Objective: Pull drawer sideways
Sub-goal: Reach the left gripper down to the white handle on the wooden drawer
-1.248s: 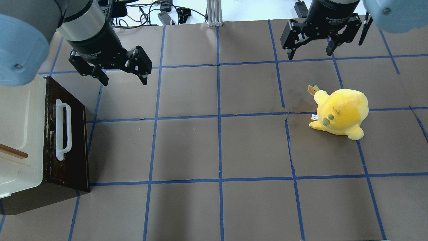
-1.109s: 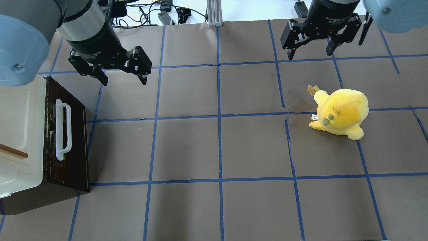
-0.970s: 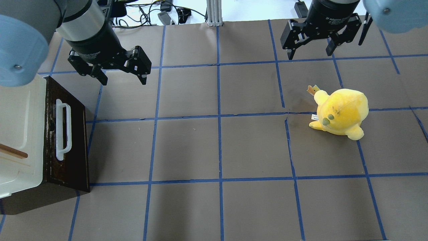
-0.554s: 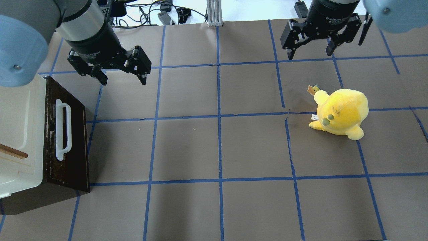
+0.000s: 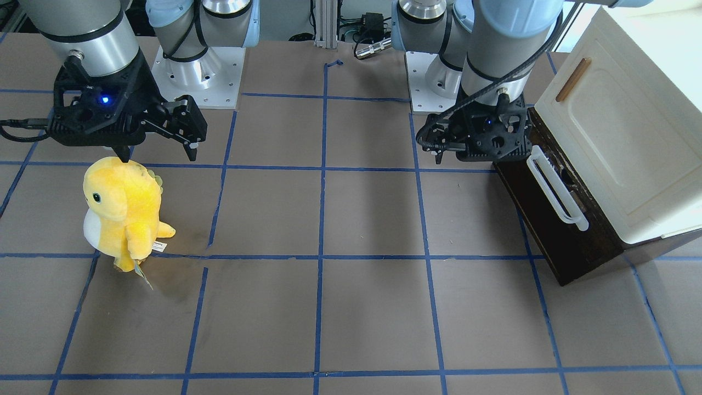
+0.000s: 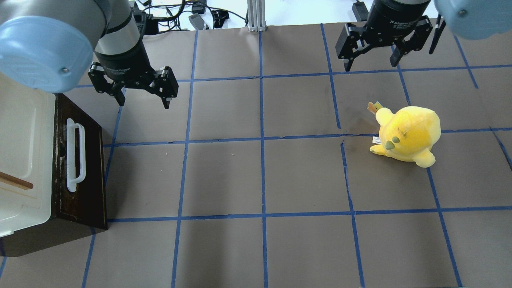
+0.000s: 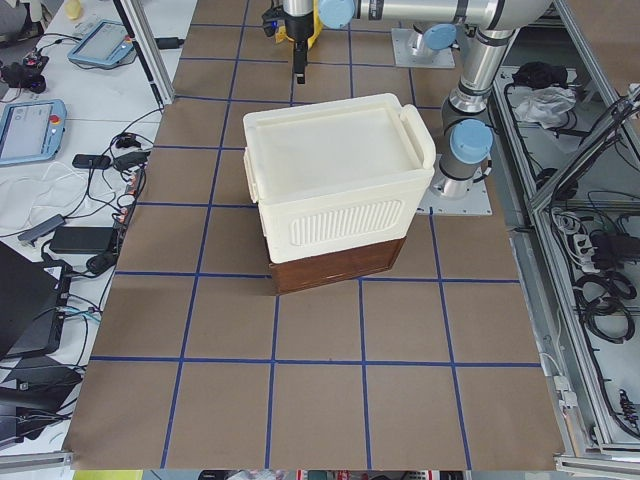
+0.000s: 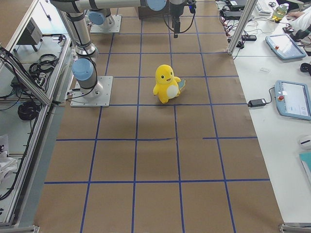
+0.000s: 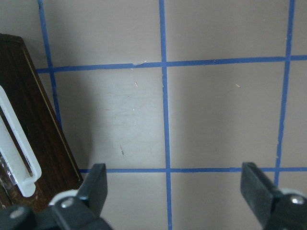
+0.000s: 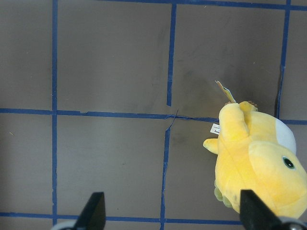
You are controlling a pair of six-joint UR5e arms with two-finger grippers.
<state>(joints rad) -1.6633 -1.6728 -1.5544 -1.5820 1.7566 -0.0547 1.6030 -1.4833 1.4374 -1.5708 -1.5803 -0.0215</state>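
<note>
While scanning from the left, finding the drawer [image 6: 80,192] tucked under the cream-white cabinet [image 6: 24,160], seemingly pushed in, with white bar handle [image 6: 75,155] facing out, untouched. Just past the drawer's far corner, catching the left gripper [image 6: 142,103] with jaws spread wide, holding nothing, probably lining up to straddle that bar. Well away from the drawer, spotting the right gripper [image 6: 371,66], likewise spread and empty, plus 1 yellow plush [image 6: 408,134], both likely kept clear.

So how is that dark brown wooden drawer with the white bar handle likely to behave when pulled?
The dark brown wooden drawer looks rigid, so it should probably slide as one piece. Its white bar handle seems stiff and smooth, possibly slippery. The cream-white cabinet above may shift with it.
</note>
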